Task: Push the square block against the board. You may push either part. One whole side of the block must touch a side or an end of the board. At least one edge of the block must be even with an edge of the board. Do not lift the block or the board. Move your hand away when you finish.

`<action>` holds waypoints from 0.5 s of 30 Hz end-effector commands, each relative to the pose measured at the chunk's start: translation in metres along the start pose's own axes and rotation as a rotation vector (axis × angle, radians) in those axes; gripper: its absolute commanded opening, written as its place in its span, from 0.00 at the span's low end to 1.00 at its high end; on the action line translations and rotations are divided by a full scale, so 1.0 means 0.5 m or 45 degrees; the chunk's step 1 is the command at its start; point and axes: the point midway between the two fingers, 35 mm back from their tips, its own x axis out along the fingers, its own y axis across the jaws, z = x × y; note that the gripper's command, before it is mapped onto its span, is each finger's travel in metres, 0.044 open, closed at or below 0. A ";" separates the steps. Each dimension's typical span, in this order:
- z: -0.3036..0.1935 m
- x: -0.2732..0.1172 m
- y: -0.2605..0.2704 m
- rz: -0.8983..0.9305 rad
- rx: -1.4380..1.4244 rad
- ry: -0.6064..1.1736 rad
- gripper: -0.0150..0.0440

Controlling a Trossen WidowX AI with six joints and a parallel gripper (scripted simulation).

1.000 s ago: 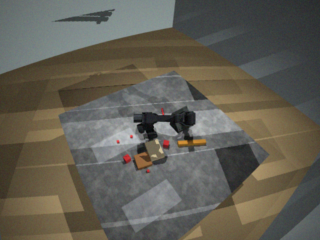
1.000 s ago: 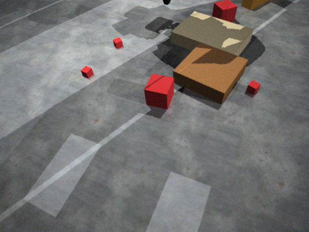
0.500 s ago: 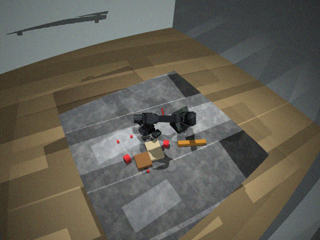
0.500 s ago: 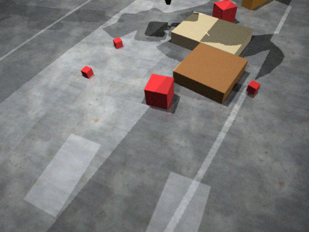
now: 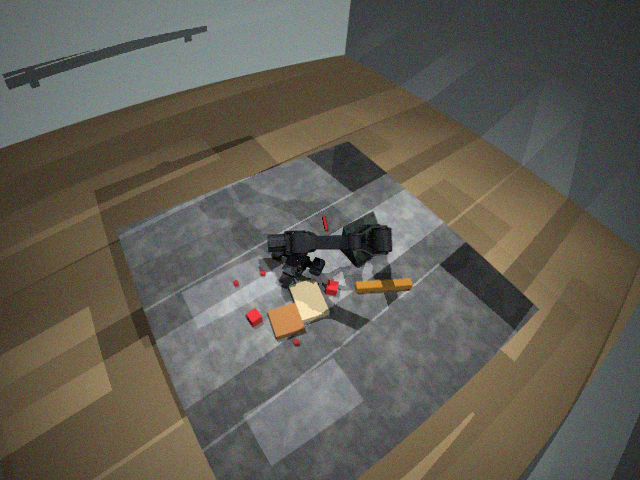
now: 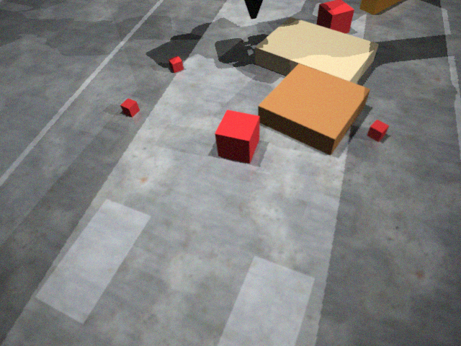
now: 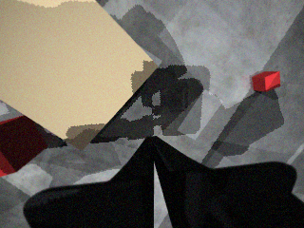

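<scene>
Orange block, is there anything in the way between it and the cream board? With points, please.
Nothing visible stands between the orange block (image 5: 285, 319) (image 6: 314, 102) and the cream board (image 5: 310, 299) (image 6: 327, 45) (image 7: 66, 66). The big red cube (image 5: 253, 316) (image 6: 238, 125) is beside the block, outside that path.

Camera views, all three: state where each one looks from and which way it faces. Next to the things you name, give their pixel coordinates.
Top: high above the grey mat (image 5: 310, 413), angled down; the black arm (image 5: 328, 241) shows, reaching toward the flat cream block (image 5: 310, 301) (image 6: 320, 42) (image 7: 62, 66).
Exterior: above the mat, near the flat orange block (image 5: 285, 320) (image 6: 316, 102), facing down past it to the cream one; only a black tip shows at the top edge.
Wrist: on the arm by the gripper (image 7: 153, 139), looking past its closed fingers at the mat.
Top and exterior share both blocks.
</scene>
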 end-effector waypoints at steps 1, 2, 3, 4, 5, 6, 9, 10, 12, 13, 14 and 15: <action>-0.001 0.015 0.005 0.010 -0.157 -0.004 0.25; -0.001 0.019 0.005 0.010 -0.200 -0.004 0.25; 0.000 0.022 0.006 0.009 -0.244 -0.004 0.25; 0.000 0.025 0.006 0.009 -0.287 -0.004 0.25; 0.001 0.028 0.007 0.009 -0.331 -0.004 0.25; 0.001 0.032 0.008 0.009 -0.374 -0.004 0.25; 0.002 0.042 0.010 0.010 -0.504 -0.005 0.25; 0.003 0.045 0.010 0.010 -0.548 -0.005 0.25; 0.004 0.051 0.012 0.010 -0.635 -0.006 0.25; 0.004 0.055 0.013 0.010 -0.678 -0.006 0.25; 0.004 0.058 0.013 0.010 -0.722 -0.006 0.25; 0.005 0.061 0.014 0.010 -0.765 -0.007 0.25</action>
